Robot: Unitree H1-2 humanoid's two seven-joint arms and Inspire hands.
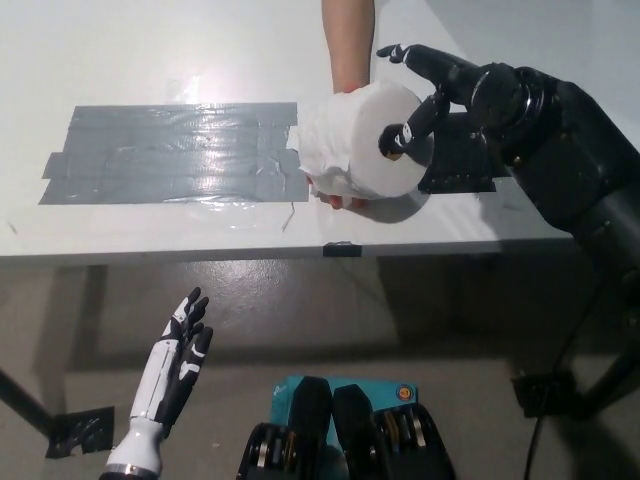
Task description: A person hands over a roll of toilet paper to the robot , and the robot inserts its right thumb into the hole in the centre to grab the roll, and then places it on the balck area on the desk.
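Right hand's [455, 95] thumb seemingly enters roll's [365, 140] hole.

From where I stand nothing here carries readable writing (no label, brand, number or sign), not even the bench [150, 60].

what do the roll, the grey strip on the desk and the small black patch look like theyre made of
Toilet paper roll: soft white paper, matte; its outer wrap looks crumpled and loose.
Grey strip: probably overlapping bands of adhesive tape, glossy; light glares off it and the edges are stepped.
Black patch: dark and duller, with ragged edges; likely black tape, though the right hand partly hides it.
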